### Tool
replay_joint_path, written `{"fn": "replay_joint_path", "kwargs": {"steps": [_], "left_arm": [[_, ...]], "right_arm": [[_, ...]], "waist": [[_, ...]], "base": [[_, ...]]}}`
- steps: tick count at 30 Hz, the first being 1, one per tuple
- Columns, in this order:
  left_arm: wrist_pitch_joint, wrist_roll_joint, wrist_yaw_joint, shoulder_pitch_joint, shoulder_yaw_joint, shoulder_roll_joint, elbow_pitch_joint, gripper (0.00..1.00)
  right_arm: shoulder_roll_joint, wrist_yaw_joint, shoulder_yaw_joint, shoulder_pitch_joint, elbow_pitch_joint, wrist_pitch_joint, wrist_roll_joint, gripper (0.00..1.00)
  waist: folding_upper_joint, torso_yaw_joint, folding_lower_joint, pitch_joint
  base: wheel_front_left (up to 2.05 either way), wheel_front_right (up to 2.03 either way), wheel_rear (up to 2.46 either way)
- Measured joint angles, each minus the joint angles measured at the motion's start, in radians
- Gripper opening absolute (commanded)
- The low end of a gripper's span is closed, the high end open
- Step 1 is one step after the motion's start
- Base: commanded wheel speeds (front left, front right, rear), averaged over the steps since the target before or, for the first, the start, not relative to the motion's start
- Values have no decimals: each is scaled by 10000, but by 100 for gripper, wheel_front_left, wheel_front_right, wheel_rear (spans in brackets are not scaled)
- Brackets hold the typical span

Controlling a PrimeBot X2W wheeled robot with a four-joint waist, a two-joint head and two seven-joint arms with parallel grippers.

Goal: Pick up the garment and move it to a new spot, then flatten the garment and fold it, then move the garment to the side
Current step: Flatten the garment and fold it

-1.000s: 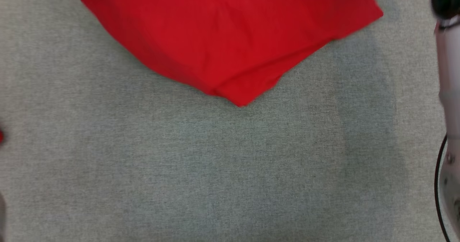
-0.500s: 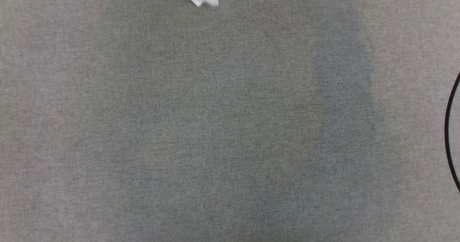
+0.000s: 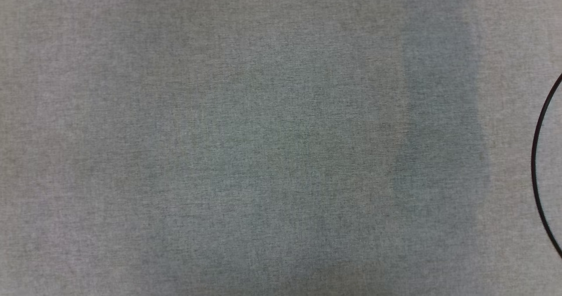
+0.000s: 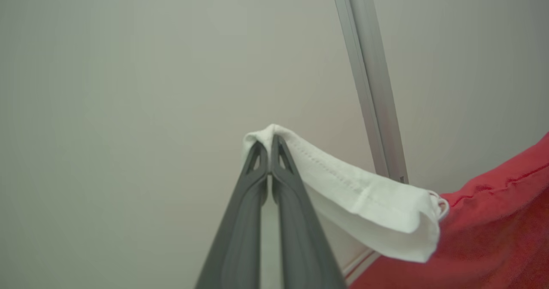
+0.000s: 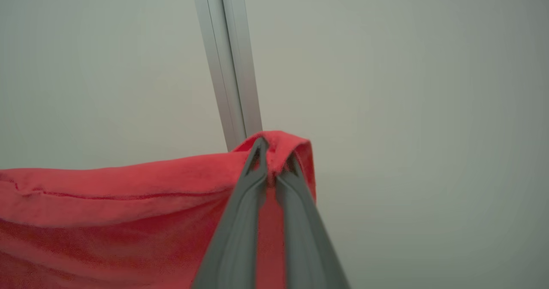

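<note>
The garment is red with a white sleeve or trim. In the left wrist view my left gripper (image 4: 270, 141) is shut on the white part of the garment (image 4: 364, 199), whose red body (image 4: 493, 229) hangs to the lower right. Over in the right wrist view my right gripper (image 5: 274, 152) is shut on a bunched red hem of the garment (image 5: 128, 203), which stretches away to the left. Both grippers hold the cloth up in front of a pale wall.
The head view looks down on a grey fabric surface (image 3: 263, 146), with a thin black cable (image 3: 542, 168) curving at the right edge. A pale metal post (image 4: 369, 83) stands behind the left gripper, and the metal post (image 5: 229, 66) also rises behind the right gripper.
The red garment, then a white corner of it, has left the head view through the top edge; the grey surface and cable remain. The pale forearm at the right edge is gone too.
</note>
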Motion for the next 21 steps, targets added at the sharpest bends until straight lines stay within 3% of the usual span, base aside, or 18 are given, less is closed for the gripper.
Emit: {"fn": "replay_joint_path", "kwargs": {"steps": [8, 21], "left_arm": [[-1384, -627, 552, 2785, 288, -150, -525, 0], [-2284, -1595, 2163, 9187, 408, -311, -3122, 0]], "right_arm": [[-71, 0, 865, 2307, -556, -617, 920, 0], [-639, 0, 1946, 7800, -3333, -740, 2309, 0]], "waist": [[0, 263, 0, -355], [0, 698, -1, -1893]], "base": [[0, 0, 0], [0, 0, 0]]}}
